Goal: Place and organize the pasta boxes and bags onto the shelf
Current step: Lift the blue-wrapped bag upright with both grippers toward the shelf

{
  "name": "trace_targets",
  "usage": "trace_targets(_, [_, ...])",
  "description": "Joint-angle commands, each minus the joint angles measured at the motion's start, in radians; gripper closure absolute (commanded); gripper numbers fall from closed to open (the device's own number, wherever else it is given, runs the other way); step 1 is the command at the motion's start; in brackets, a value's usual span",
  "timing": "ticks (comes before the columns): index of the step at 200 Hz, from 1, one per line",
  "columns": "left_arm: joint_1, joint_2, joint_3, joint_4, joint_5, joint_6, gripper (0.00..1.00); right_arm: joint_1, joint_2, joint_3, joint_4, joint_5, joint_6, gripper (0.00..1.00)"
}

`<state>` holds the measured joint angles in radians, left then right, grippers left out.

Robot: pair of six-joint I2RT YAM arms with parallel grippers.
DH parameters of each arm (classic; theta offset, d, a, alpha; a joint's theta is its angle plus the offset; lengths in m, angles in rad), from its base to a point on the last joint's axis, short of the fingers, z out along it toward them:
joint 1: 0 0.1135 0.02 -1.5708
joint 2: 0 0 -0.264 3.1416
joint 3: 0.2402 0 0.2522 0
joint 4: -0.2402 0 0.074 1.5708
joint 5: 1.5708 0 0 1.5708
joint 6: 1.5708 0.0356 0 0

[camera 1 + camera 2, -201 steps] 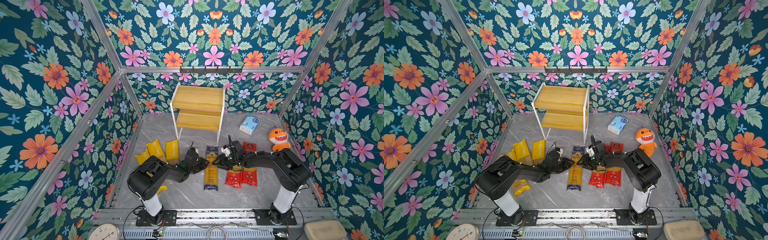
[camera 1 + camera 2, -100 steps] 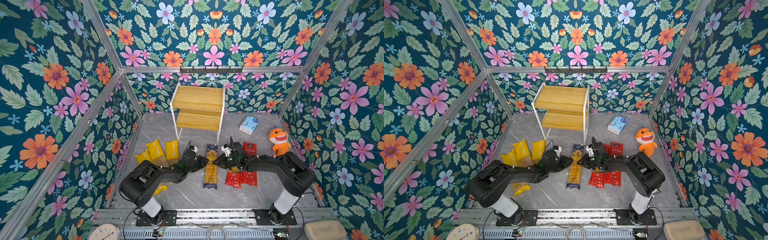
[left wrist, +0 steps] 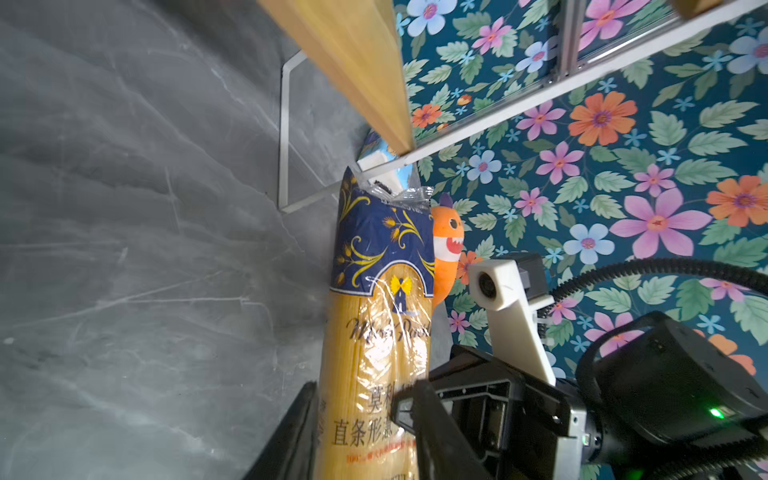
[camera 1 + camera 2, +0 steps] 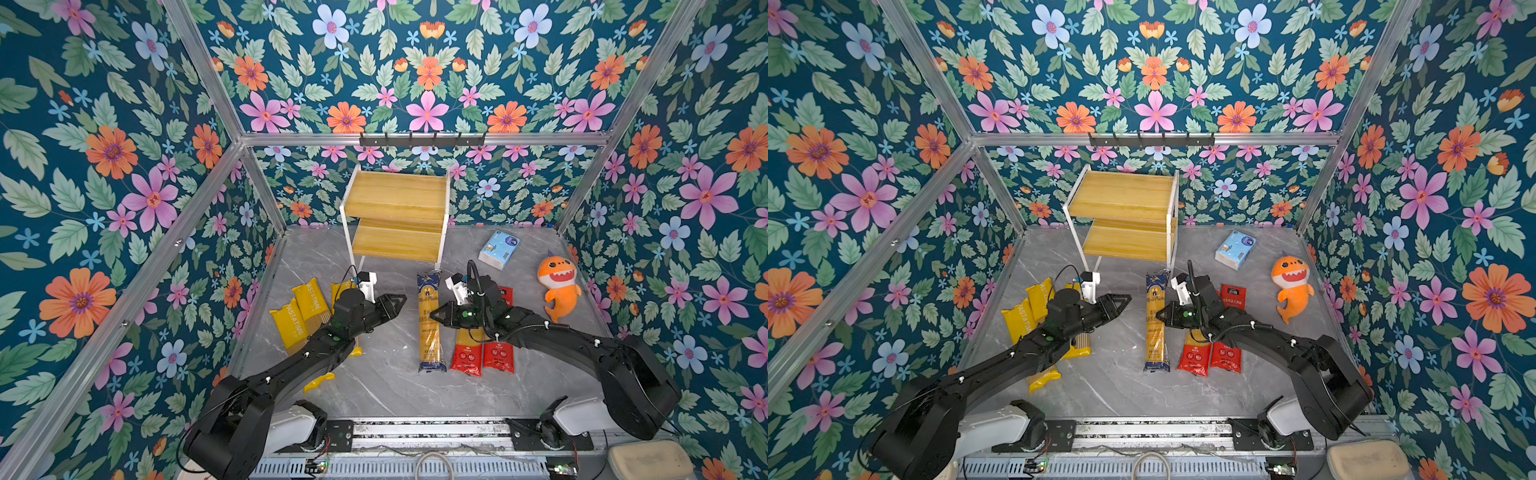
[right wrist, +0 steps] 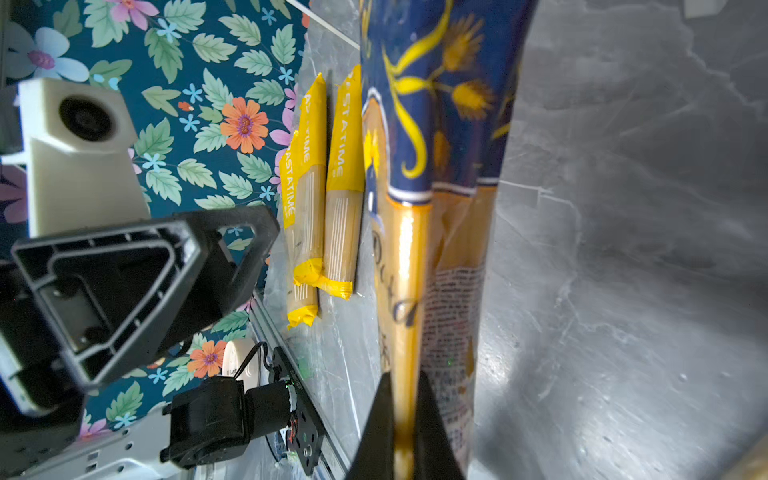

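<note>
"Up above the middle of the table (image 4: 386, 386), the navy pack (image 4: 429, 328) is held lengthwise, its blue end pointing at the shelf (image 4: 395, 199) — close to the front right leg."

"And the right end effector (image 4: 433, 314) is on it! Its tip meets the pack's right edge in both top views, and the right wrist view shows the fingers (image 5: 376, 432) squeezed together on a thin fold of the film."

"Clamped, no question. Is that edge off the table?"

"Yes, it's lifted clear."

"Other side, then?"

"Left end effector (image 4: 400, 306) sits just beside the pack's left edge, jaws apart and holding nothing. A strip of grey table shows between its tip and the wrapper."

"Left wrist view agrees — two dark fingers (image 3: 291, 436) spread, with the pack's clear window and printed lettering beyond them."

"Rest of the field: three yellow packs (image 4: 309, 297) marked PASTATIME lie side by side by the left wall, partly under the left arm."

"Two red packs (image 4: 496, 355) lie just right of the navy one, both partly hidden under the right arm."

"Back right, a tissue pack (image 4: 498, 249) and an orange shark toy (image 4: 557, 286) sit well apart from the action."
</note>
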<state>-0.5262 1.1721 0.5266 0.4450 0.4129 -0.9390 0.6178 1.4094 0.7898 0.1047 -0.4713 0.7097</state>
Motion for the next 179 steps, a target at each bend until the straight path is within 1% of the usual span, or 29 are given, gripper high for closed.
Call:
trace_targets(1, [0.035, -0.042, 0.032, -0.043, 0.086, 0.060, 0.54, 0.005, -0.048, 0.024, 0.021, -0.020, -0.068, 1.00])
trace_targets(33, [0.065, -0.094, 0.058, -0.059, 0.145, 0.132, 0.46, 0.006, -0.098, 0.053, 0.024, -0.039, -0.082, 1.00])
trace_targets(68, [0.093, -0.125, 0.031, -0.026, 0.202, 0.159, 0.38, 0.006, -0.140, 0.097, 0.011, -0.053, -0.102, 1.00])
trace_targets(83, [0.095, -0.135, 0.015, 0.018, 0.235, 0.147, 0.36, 0.006, -0.153, 0.116, 0.008, -0.058, -0.106, 1.00])
trace_targets(97, [0.094, -0.145, -0.010, 0.094, 0.260, 0.111, 0.34, 0.005, -0.158, 0.137, 0.005, -0.065, -0.110, 1.00])
trace_targets(122, [0.093, -0.162, -0.044, 0.198, 0.278, 0.067, 0.30, 0.005, -0.164, 0.179, -0.005, -0.075, -0.121, 1.00])
trace_targets(151, [0.084, -0.170, -0.058, 0.256, 0.285, 0.048, 0.29, 0.005, -0.165, 0.223, 0.001, -0.093, -0.122, 1.00])
trace_targets(179, [0.058, -0.142, -0.045, 0.296, 0.298, 0.052, 0.29, 0.005, -0.137, 0.273, 0.033, -0.097, -0.121, 1.00])
